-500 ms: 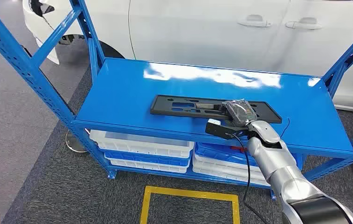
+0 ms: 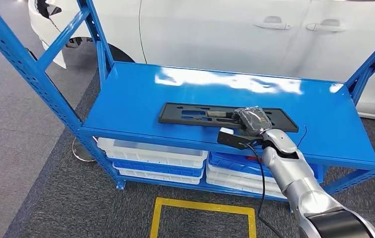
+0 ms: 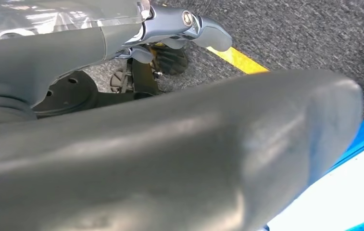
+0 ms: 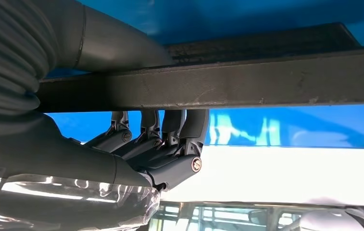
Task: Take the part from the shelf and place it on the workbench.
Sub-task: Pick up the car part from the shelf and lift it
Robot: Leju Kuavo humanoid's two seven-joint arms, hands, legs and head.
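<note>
From the head view, the black part [image 2: 225,115] lies flat on the top board of the blue shelf [image 2: 135,99], long side running across, near the front edge. The right hand [image 2: 253,119] sits on the part's right half, wrapped in clear plastic, with the silver right arm [image 2: 294,178] reaching up to it from below. A white car [image 2: 215,29] stands right behind the shelf. White and blue bins [image 2: 153,156] are stacked on the lower level, and a yellow floor marking [image 2: 201,213] frames a square on the grey carpet in front.

Over to the left wrist view: the left hand [image 3: 170,159] is right against the lens, a broad grey thumb across the picture, a lighter fingertip [image 3: 211,36] stretched out above the carpet. Nothing is in it, and the fingers look apart.

Now the right wrist view: the part [image 4: 247,84] runs as a dark bar across the picture, and the right hand's dark fingers [image 4: 170,134] curl up onto its edge, the thumb on the opposite face. The hand is closed around the part, which lies on the blue board.
</note>
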